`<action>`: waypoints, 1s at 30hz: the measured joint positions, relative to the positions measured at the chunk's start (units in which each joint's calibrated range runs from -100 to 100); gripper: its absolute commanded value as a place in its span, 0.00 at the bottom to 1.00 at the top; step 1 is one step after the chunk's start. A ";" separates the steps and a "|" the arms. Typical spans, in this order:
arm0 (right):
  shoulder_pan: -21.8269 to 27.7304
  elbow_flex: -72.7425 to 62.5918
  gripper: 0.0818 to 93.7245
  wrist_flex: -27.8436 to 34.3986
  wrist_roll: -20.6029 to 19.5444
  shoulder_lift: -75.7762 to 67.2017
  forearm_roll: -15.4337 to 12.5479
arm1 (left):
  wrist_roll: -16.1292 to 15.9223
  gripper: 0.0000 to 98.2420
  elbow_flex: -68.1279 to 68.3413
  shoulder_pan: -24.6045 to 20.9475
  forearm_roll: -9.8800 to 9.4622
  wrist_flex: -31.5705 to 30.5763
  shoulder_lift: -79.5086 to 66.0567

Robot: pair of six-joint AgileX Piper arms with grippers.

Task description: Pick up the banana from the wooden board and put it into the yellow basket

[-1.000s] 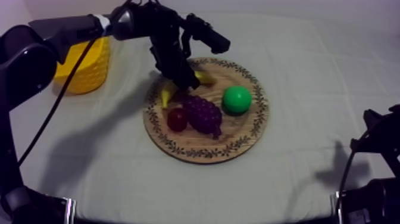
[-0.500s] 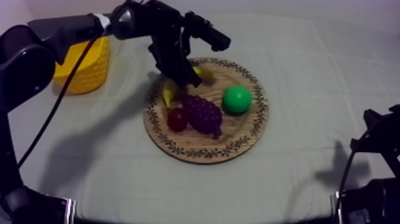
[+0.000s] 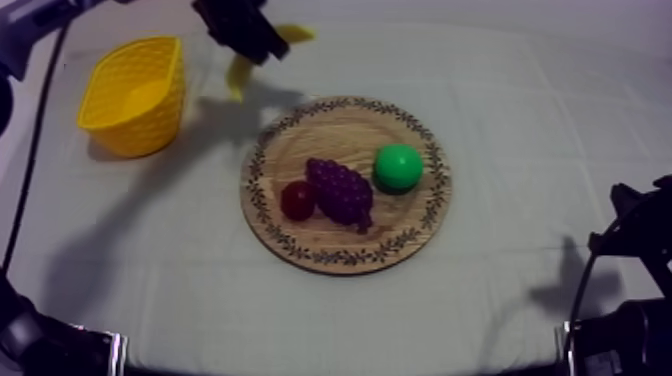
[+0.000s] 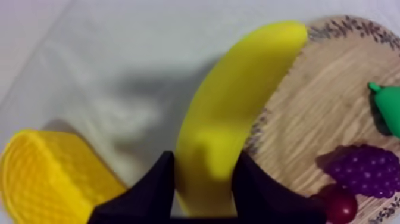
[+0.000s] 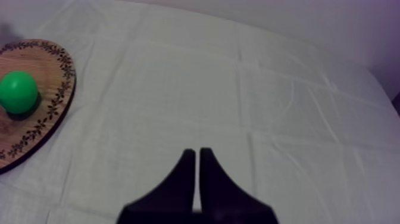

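Grey-white cloth covers the table (image 3: 530, 110).

Top view: the left end effector (image 3: 243, 30) hangs near the far edge, between the round wooden board (image 3: 345, 250) and the yellow basket (image 3: 135, 95). It pinches the banana (image 3: 238, 75), which is clear of the table. The basket stands toward the far left corner and looks empty. The board, mid-table, carries grapes (image 3: 340, 190), a small red fruit (image 3: 297, 200) and a green pear (image 3: 398, 167).

Left wrist view: both fingers clamp the banana's sides. Most of its length projects beyond them, over the board's rim and the cloth, with the basket close by.

Right wrist view: the right end effector (image 5: 198, 154) is pressed together on nothing, over bare cloth.

Risks, as judged:
- The overhanging length may swing or slide in the pinch during transfer.
- One end may catch the basket's rim and tip it.
- An early release would drop the banana on the cloth.
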 measured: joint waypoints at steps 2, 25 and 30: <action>0.00 0.00 0.00 0.00 0.00 0.00 0.00 | -0.44 0.36 0.21 -1.79 -0.43 0.21 -1.72; 0.00 0.00 0.00 0.00 0.00 0.00 0.00 | -1.99 0.37 9.43 -18.51 -1.62 -4.77 -1.94; 0.00 0.00 0.00 0.00 0.00 0.00 0.00 | -1.81 0.39 11.04 -19.92 -0.83 -8.34 0.11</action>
